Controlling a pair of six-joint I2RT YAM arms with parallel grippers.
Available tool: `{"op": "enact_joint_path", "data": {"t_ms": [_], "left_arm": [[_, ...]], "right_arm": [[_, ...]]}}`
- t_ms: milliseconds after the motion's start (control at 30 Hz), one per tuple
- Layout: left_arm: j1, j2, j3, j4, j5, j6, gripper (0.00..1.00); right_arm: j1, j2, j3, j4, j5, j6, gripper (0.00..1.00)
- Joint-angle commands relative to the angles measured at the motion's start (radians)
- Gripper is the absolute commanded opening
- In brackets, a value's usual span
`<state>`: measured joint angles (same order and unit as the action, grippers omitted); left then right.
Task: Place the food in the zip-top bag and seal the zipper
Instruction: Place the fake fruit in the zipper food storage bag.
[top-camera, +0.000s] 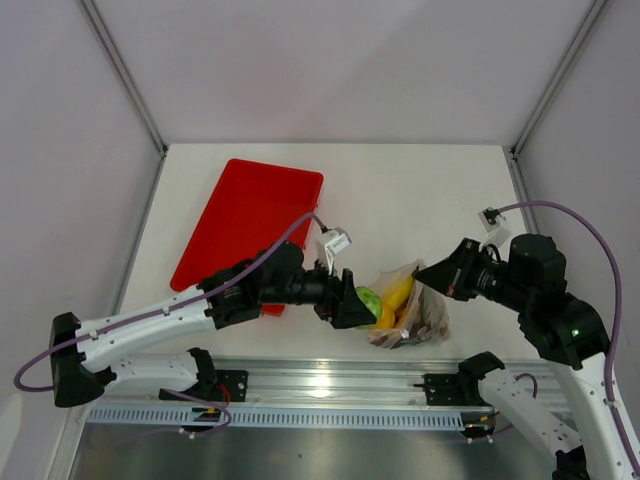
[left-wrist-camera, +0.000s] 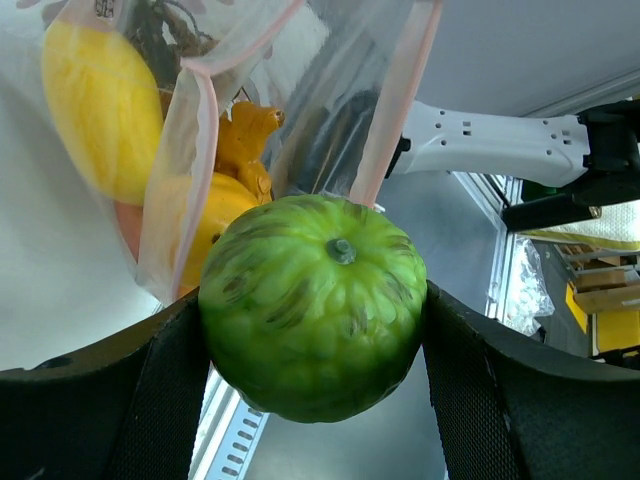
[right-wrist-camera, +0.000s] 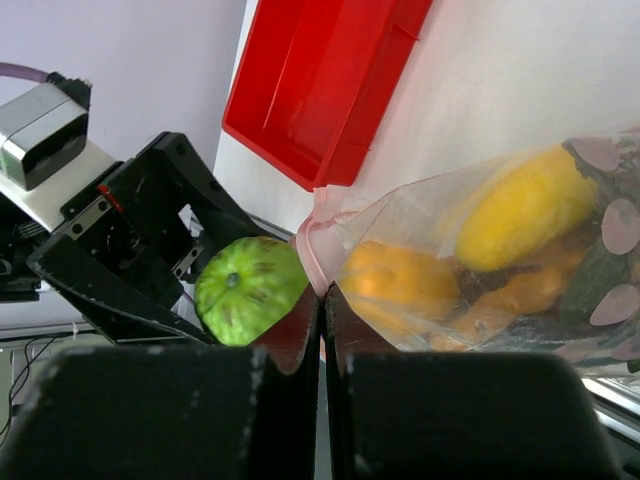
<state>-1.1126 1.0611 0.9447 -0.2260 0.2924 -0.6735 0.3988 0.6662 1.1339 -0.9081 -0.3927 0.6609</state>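
Lime (left-wrist-camera: 312, 300) clamped in the left claw (top-camera: 360, 306) hovers at the mouth of the zip-top bag (right-wrist-camera: 480, 270), which the right claw (right-wrist-camera: 322, 325), pinched shut on the zipper (right-wrist-camera: 314, 240), holds up for loading.

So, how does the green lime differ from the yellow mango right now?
The green lime is round and streaked; the yellow mango is longer and plain. The lime sits outside the zip-top bag, gripped by the left claw; the mango lies inside it, ungripped. Both are toy fruits.
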Motion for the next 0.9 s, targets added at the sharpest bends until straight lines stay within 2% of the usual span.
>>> {"op": "enact_joint_path", "data": {"t_ms": [0,200,333,500,667,700,767,800,867], "left_arm": [[-0.015,0.039,0.084,0.082,0.008,-0.008,0.01],[-0.023,0.141,0.140,0.113,0.014,-0.029,0.01],[-0.029,0.230,0.209,0.093,0.043,-0.041,0.00],[-0.036,0.325,0.298,0.022,-0.004,-0.083,0.04],[-0.036,0.346,0.292,0.001,-0.090,-0.089,0.23],[-0.036,0.352,0.290,-0.003,-0.116,-0.087,0.35],[-0.036,0.356,0.287,-0.001,-0.130,-0.081,0.43],[-0.036,0.359,0.287,-0.007,-0.137,-0.080,0.57],[-0.036,0.367,0.292,-0.019,-0.144,-0.067,0.64]], "right_arm": [[0.002,-0.025,0.032,0.021,-0.003,0.013,0.00],[0.002,-0.033,0.041,0.031,-0.014,0.017,0.00],[0.002,-0.030,0.044,0.046,-0.026,0.025,0.00],[0.003,-0.024,0.062,0.060,-0.037,0.028,0.00],[0.003,-0.013,0.093,0.058,-0.037,0.023,0.00],[0.003,-0.010,0.105,0.057,-0.037,0.022,0.00],[0.002,-0.004,0.116,0.054,-0.041,0.020,0.00],[0.003,-0.001,0.122,0.054,-0.040,0.019,0.00],[0.003,0.000,0.130,0.051,-0.038,0.014,0.00]]}}
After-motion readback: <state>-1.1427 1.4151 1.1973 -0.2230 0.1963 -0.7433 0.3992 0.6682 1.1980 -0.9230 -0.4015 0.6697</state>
